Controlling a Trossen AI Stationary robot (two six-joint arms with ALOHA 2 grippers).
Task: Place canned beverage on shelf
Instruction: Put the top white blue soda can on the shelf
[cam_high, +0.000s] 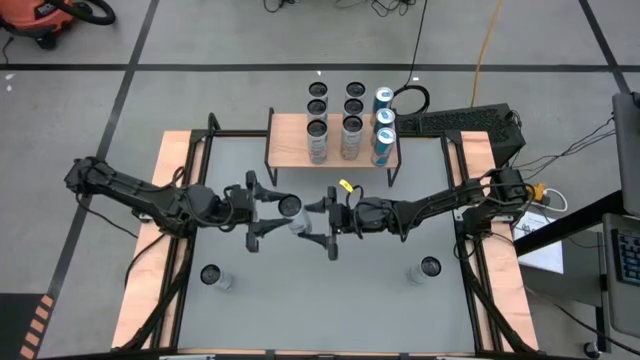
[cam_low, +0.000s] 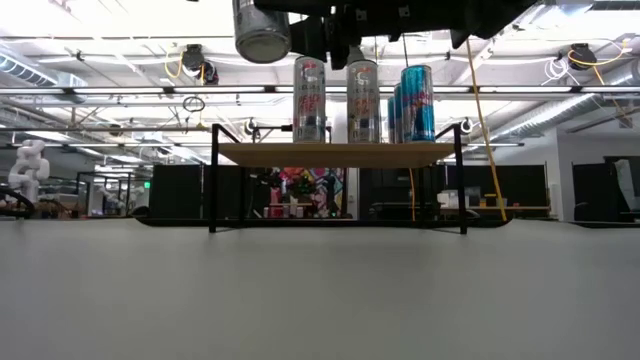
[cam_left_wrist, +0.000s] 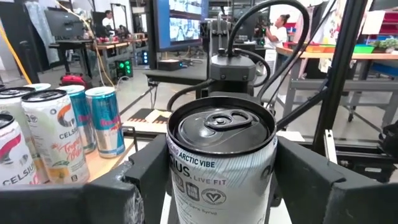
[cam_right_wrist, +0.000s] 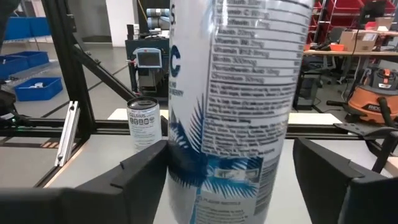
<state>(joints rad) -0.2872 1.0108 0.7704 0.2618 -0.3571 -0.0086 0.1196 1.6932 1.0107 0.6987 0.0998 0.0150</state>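
A white canned beverage (cam_high: 294, 213) is held in mid-air above the middle of the grey table (cam_high: 330, 300), just in front of the shelf (cam_high: 290, 135) — a low wood-topped stand on thin black legs. The left gripper (cam_high: 262, 210) is clamped on the can, its dark fingers (cam_left_wrist: 134, 180) pressed against both sides below the pull-tab top. The right gripper (cam_high: 330, 222) is met from the opposite side; its jaws stand apart on either side of the can, clear of the label. The step in hand is judged to be a handover between the arms, with the can now carried by the left arm alone. The next move is likely to call for the right arm to take hold and the left to be drawn clear, then the can to be lifted over the plank and set upright in a free spot beside the cans (cam_high: 350, 128) already lined up there. Two more cans (cam_high: 211, 276) are left standing on the table, near its front corners. Beyond the table, a large workshop with benches, screens and distant people is seen.
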